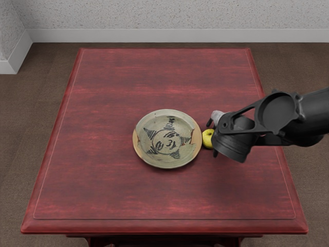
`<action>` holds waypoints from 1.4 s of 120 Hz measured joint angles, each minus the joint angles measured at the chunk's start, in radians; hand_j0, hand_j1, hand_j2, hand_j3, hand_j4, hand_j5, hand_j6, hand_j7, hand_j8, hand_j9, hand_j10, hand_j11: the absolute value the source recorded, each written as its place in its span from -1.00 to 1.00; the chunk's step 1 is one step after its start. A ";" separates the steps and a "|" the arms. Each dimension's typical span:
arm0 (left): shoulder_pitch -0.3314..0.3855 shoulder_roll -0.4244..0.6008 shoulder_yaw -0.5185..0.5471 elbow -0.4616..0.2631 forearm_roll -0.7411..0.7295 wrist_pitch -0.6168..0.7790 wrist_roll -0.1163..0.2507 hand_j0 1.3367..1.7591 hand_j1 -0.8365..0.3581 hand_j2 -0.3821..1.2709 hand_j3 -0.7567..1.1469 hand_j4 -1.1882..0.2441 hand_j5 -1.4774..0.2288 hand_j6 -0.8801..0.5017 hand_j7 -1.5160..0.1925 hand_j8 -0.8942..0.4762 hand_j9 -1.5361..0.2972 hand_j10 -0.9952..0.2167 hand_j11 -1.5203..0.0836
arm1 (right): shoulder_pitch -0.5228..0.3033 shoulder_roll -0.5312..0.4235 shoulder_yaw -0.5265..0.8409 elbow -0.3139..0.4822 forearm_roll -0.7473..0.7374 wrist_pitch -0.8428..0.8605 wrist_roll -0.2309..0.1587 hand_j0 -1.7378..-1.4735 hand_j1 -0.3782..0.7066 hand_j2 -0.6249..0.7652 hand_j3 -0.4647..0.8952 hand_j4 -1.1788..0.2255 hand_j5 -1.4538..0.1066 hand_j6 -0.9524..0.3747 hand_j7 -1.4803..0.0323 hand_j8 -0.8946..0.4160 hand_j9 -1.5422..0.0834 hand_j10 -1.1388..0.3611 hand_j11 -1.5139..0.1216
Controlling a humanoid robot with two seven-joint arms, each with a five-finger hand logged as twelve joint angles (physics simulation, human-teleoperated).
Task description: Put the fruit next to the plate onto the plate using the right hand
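While resting on the dark-red wooden table (103, 190), the round cream ceramic plate with dark markings (167, 114) has the small yellow fruit (207, 138) just beside its right rim, off the plate. The black right hand (216, 122) sits at the fruit. Its bulky wrist hides the grip, so whether it is open or closed cannot be told.

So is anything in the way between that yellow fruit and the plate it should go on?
Nothing visible. The yellow fruit lies on the table right beside the right rim of the plate, with no other object between them. The right hand is at the fruit, partly covering it.
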 joint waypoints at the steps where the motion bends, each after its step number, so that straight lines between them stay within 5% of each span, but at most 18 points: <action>1: 0.000 0.000 0.000 0.000 0.000 0.000 0.000 0.52 0.52 -0.48 -0.20 0.33 0.38 -0.06 0.42 -0.04 0.34 0.26 0.52 | 0.000 0.001 0.000 0.000 0.001 0.000 0.000 -0.40 -0.23 -0.19 -0.32 0.22 0.33 -0.05 0.40 -0.13 0.38 0.09 0.34; 50: 0.000 0.000 0.000 0.000 0.000 0.000 0.000 0.52 0.52 -0.48 -0.21 0.33 0.38 -0.06 0.42 -0.04 0.34 0.26 0.52 | -0.018 0.042 -0.020 -0.066 0.001 0.001 -0.001 -0.39 0.00 -0.22 -0.32 0.07 0.13 -0.22 0.21 -0.29 0.17 -0.06 0.15; 67: 0.000 0.000 -0.001 0.000 0.000 0.000 0.000 0.52 0.52 -0.48 -0.20 0.33 0.38 -0.07 0.42 -0.04 0.34 0.26 0.52 | -0.037 0.071 -0.023 -0.107 0.003 -0.006 -0.006 -0.35 0.06 -0.24 -0.32 -0.01 0.12 0.02 -0.25 -0.02 -0.30 -0.11 0.13; 84: 0.000 0.000 -0.001 0.000 0.000 0.000 0.000 0.52 0.52 -0.48 -0.20 0.33 0.38 -0.07 0.42 -0.04 0.34 0.26 0.52 | -0.048 0.084 -0.025 -0.128 0.005 -0.009 -0.008 -0.32 0.13 -0.24 -0.32 -0.07 0.10 0.13 -0.49 0.04 -0.47 0.04 -0.17; 105: 0.000 0.000 -0.001 0.000 0.000 0.000 0.000 0.52 0.52 -0.48 -0.20 0.33 0.38 -0.07 0.42 -0.04 0.34 0.26 0.52 | -0.049 0.088 -0.023 -0.132 0.012 -0.009 -0.011 -0.28 0.22 -0.16 -0.32 -0.06 -0.01 0.14 -0.50 0.06 -0.50 0.05 -0.21; 131: 0.000 0.000 0.000 0.000 0.000 0.000 0.000 0.52 0.52 -0.48 -0.20 0.33 0.38 -0.06 0.42 -0.04 0.34 0.26 0.52 | -0.034 0.053 -0.033 -0.133 0.008 -0.001 -0.001 -0.34 0.21 0.03 -0.32 -0.13 -0.09 -0.17 -0.24 -0.36 -0.22 -0.19 -0.14; 168: 0.000 0.000 0.000 0.000 0.000 0.000 0.000 0.52 0.52 -0.48 -0.20 0.33 0.38 -0.06 0.42 -0.04 0.34 0.26 0.52 | 0.048 -0.005 -0.044 -0.066 0.028 0.000 0.000 -0.37 0.21 0.08 -0.32 -0.13 -0.14 -0.25 -0.14 -0.52 -0.12 -0.28 -0.13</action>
